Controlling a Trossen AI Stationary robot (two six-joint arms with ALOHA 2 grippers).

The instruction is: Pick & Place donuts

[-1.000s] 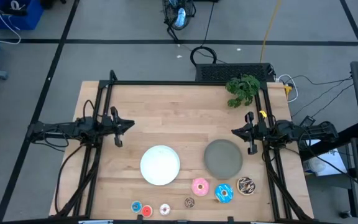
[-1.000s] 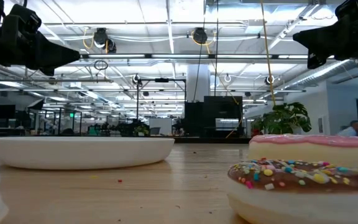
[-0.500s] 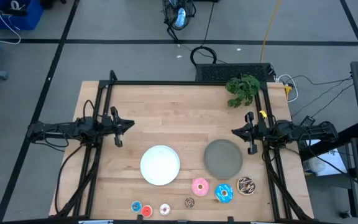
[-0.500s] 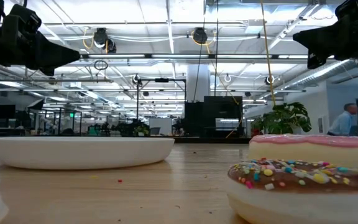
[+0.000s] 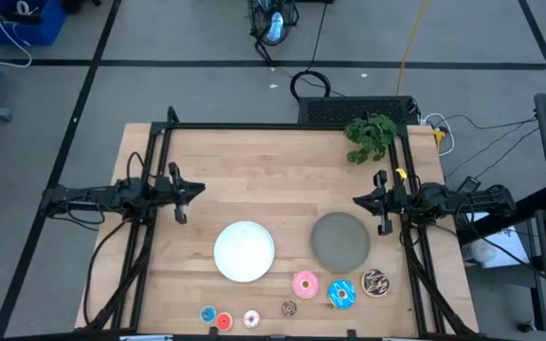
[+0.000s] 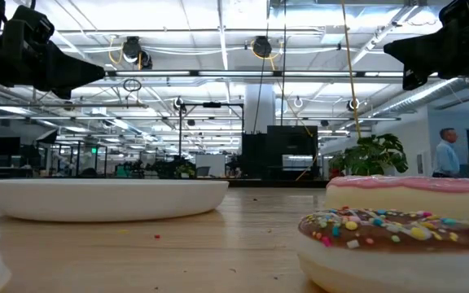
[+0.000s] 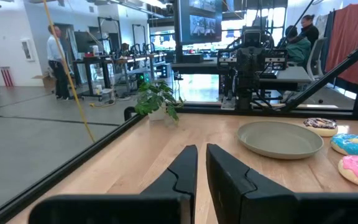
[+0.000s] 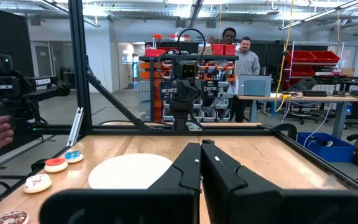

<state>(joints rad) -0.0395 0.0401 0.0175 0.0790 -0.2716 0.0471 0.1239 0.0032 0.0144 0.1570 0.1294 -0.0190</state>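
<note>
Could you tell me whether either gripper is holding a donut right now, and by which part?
Nothing is held. The left gripper and right gripper hang shut and empty at the table's sides, while the donuts, such as the pink donut, lie along the near edge.

low view: pink donut (image 6: 414, 195) cut off at right | chocolate-sprinkled donut (image 6: 393, 244) cut off below

the counter (image 5: 273, 161) is pale wood. one plate (image 5: 245, 251) is white, the other plate (image 5: 340, 240) grey. the larger donuts are pink (image 5: 304, 283), blue (image 5: 341, 295) and chocolate with white stripes (image 5: 375, 281). the mini donuts are blue (image 5: 209, 314), red (image 5: 224, 321), white (image 5: 251, 319) and brown (image 5: 289, 309).
</note>
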